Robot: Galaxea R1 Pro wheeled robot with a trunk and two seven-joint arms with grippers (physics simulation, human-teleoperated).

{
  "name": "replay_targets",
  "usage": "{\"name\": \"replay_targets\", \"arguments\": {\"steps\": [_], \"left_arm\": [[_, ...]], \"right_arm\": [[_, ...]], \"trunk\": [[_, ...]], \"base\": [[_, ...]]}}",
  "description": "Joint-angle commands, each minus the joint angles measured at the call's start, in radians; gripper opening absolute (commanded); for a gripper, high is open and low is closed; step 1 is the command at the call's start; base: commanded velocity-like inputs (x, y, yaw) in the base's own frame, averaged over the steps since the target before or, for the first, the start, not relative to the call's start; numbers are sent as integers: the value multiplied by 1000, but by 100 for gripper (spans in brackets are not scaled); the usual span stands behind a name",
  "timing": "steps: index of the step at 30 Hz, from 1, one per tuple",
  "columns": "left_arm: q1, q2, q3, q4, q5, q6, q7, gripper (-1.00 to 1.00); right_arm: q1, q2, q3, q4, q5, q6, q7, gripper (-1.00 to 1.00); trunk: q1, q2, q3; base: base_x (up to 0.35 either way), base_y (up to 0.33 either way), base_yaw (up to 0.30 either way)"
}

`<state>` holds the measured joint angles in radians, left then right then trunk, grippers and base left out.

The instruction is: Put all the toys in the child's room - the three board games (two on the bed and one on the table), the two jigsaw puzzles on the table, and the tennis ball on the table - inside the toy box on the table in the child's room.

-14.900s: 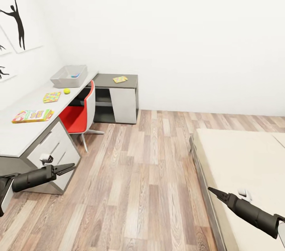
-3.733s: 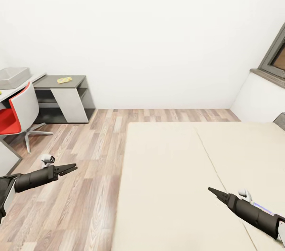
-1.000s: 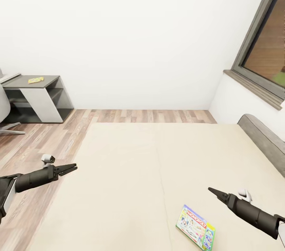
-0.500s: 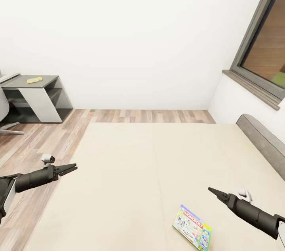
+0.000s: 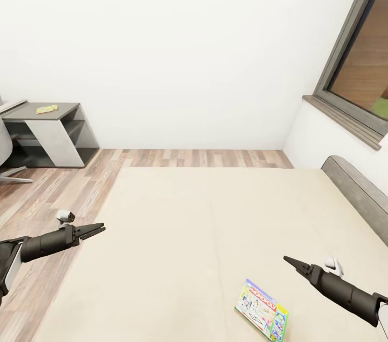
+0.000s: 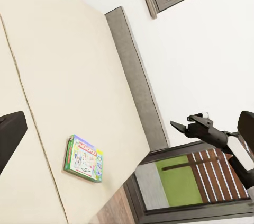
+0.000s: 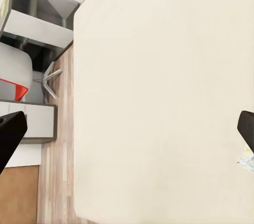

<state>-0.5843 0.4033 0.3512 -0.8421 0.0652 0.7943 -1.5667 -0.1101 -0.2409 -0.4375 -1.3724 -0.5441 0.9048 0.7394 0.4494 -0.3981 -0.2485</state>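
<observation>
1. White-walled room, wood-plank floor (image 5: 178, 157) in mixed brown and grey boards. A dark-framed window (image 5: 355, 69) sits in the right-hand wall above a dark sill.
2. Bed (image 5: 178, 234): low and wide, two plain cream mattress pads meeting at a faint seam down the middle. Surface matte and smooth. A grey padded headboard (image 5: 358, 185) with a rounded corner runs along its right-hand edge.
3. Board game (image 5: 262, 316): flat rectangular box, pale green border, busy multicoloured artwork, red "MONOPOLY" banner near one short end. Lies flat on the bed, turned at an angle to the mattress edges, near the bottom of the head view. In the left wrist view the same box (image 6: 83, 158) lies flat on the cream pad, not far from the headboard side.
4. Table (image 5: 51, 134): only its lower dark grey side section seen at far left, with a white panel front and open shelves. A small yellowish flat item (image 5: 47, 109) rests on top; too small to identify.
5. Left gripper (image 5: 97, 231): black, slender fingers slightly parted, holding nothing, above the floor beside the bed.
6. Right gripper (image 5: 289, 260): black, fingers wide apart, open and holding nothing, above the bed just right of the board game, apart from it.
</observation>
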Motion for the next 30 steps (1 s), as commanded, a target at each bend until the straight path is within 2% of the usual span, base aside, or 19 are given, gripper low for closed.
{"name": "replay_targets", "arguments": {"steps": [1,11,13,14,16,18,20,21,24,25,27,29,30], "left_arm": [[-1,0,0,0,-1,11,-4,100],[0,1,1,0,-2,10,-4,100],[-1,1,2,0,-2,10,-4,100],[0,1,1,0,-2,10,-4,100],[-1,1,1,0,-1,11,-4,100],[-1,0,0,0,-1,10,-4,100],[-1,0,0,0,-1,10,-4,100],[-1,-1,-1,0,-1,10,-4,100],[-1,-2,-1,0,-1,10,-4,100],[-1,-3,-1,0,-1,10,-4,100],[-1,-4,-1,0,-1,10,-4,100],[-1,-5,0,0,-1,10,-4,100],[-1,-5,0,0,-1,10,-4,100]], "right_arm": [[-1,0,-1,0,1,5,3,100],[-7,0,0,-5,14,5,-18,100],[-22,1,11,-1,15,6,-56,100],[-41,0,27,7,14,7,-103,100],[-90,-1,56,28,11,14,-189,100],[-181,-1,91,63,10,60,-303,100],[-233,-1,105,91,10,89,-355,100],[-291,0,118,132,11,109,-405,100],[-384,1,137,214,12,125,-479,100],[-448,2,152,281,13,131,-530,100],[-512,6,171,357,14,134,-582,100],[-633,30,213,527,19,129,-687,100],[-660,39,224,570,20,121,-712,100]], "trunk": [[1,-2,-2],[1,-2,-2],[1,-2,-2],[1,-2,-2],[1,-2,-2],[1,-2,-2],[1,-2,-2],[1,-2,-2],[1,-2,-2],[1,-2,-2],[1,-2,-2],[1,-2,-2],[1,-2,-2]], "base": [[0,0,0],[0,0,0],[0,0,0],[0,0,0],[0,0,0],[0,0,0],[0,0,0],[0,0,0],[0,0,0],[0,0,0],[0,0,0],[0,0,0],[0,0,0]]}}
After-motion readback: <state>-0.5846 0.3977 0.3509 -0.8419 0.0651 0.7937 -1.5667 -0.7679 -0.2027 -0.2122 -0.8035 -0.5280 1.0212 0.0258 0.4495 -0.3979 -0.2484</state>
